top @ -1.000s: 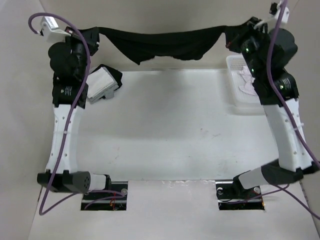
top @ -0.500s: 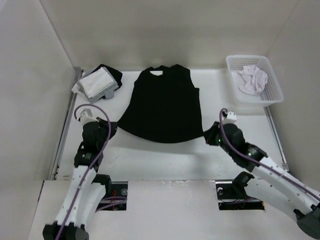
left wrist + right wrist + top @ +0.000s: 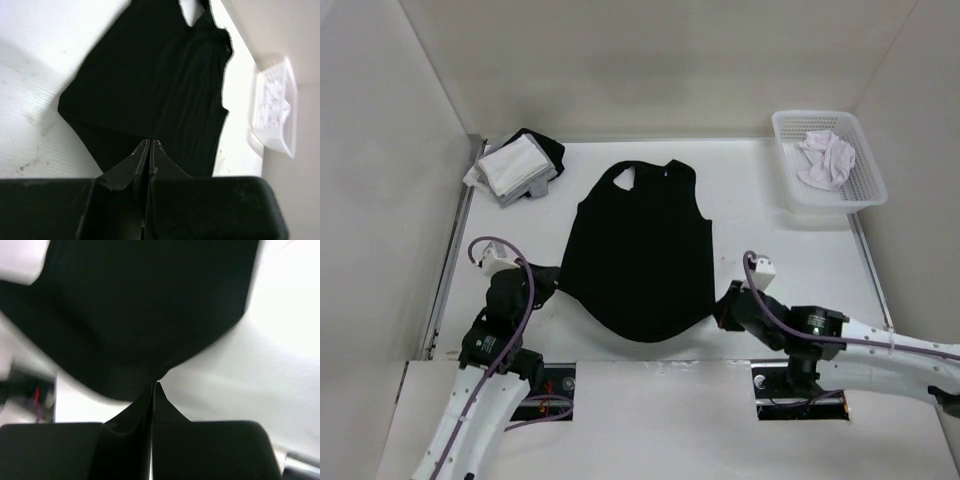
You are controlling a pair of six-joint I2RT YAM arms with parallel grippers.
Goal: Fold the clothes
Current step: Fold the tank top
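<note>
While both grippers pinch its hem corners, the top's upper part lies spread on the table (image 3: 760,230).
Straps and scooped neck point to the far side, the rounded hem to the near edge, and the fabric's lower part is raised and sags between the grippers. At the hem's left corner, the left gripper (image 3: 552,276) has its fingers pressed together, black fabric running right up to the tips in the wrist view (image 3: 150,145). At the right corner, the right gripper (image 3: 720,303) is likewise clamped, the cloth drawn to a point between its tips (image 3: 155,386). A basket (image 3: 820,208) holding white cloth (image 3: 827,158) stands at the far right, well apart from the top. A stack (image 3: 515,167) of white and black garments sits at the far left.
</note>
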